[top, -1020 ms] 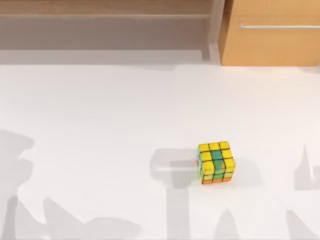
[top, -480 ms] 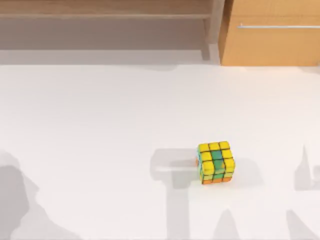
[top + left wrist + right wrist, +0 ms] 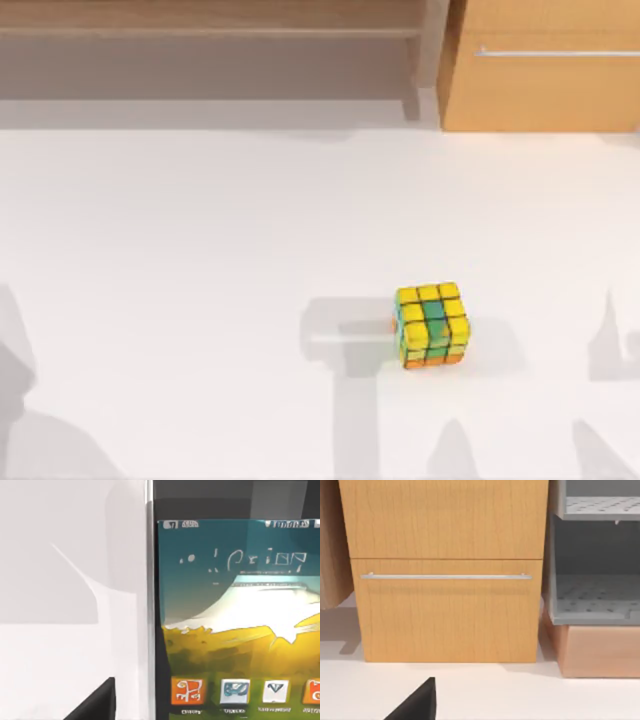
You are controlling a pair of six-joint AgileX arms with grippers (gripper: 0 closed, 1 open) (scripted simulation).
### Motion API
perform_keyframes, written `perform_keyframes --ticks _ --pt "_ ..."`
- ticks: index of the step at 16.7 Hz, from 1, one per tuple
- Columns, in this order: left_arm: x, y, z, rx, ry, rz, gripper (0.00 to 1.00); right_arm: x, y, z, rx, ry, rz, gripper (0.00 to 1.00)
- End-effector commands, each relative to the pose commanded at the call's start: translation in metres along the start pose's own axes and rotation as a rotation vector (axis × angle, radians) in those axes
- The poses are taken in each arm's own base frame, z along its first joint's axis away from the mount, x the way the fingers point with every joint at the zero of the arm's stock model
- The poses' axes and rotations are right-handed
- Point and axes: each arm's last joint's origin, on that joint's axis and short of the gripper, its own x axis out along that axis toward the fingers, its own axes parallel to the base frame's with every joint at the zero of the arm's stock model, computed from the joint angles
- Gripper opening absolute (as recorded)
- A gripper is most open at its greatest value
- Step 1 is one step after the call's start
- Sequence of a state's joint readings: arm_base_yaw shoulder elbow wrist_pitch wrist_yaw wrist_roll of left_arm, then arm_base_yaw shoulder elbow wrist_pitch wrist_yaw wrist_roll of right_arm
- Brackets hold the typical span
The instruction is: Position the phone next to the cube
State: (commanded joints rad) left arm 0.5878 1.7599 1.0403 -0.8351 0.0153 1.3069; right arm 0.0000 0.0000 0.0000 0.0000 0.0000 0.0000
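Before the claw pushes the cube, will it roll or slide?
The cube probably slides rather than rolls: it rests flat on one face on the smooth white table. Pushed high, it might tip over an edge. It looks rigid.

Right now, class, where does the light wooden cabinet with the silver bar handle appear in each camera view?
Top view: the light wooden cabinet stands at the far right, at the back of the white table.
Right wrist view: the cabinet stands on the table, with grey shelves beside it.
Left wrist view: the camera faces the white-edged smartphone instead.
Shared landmark: the white table.
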Motion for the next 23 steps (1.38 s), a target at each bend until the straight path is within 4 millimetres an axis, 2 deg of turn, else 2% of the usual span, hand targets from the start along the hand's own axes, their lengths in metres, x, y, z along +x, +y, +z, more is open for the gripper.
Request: perform_keyframes --ticks 3,10,13,23 --pt "0.002 -0.001 0.001 0.002 0.0 -0.001 1.0 0.0 0.0 0.0 0.0 0.0 0.0 1.0" --pt "0.04 0.0 0.0 0.0 0.0 0.0 1.0 0.0 0.0 0.0 0.0 0.0 0.0 1.0" --pt "0.04 0.0 0.0 0.0 0.0 0.0 1.0 0.0 0.0 0.0 0.0 0.0 0.0 1.0" --pt "0.04 0.0 0.0 0.0 0.0 0.0 0.25 0.0 0.0 0.0 0.0 0.0 0.0 1.0"
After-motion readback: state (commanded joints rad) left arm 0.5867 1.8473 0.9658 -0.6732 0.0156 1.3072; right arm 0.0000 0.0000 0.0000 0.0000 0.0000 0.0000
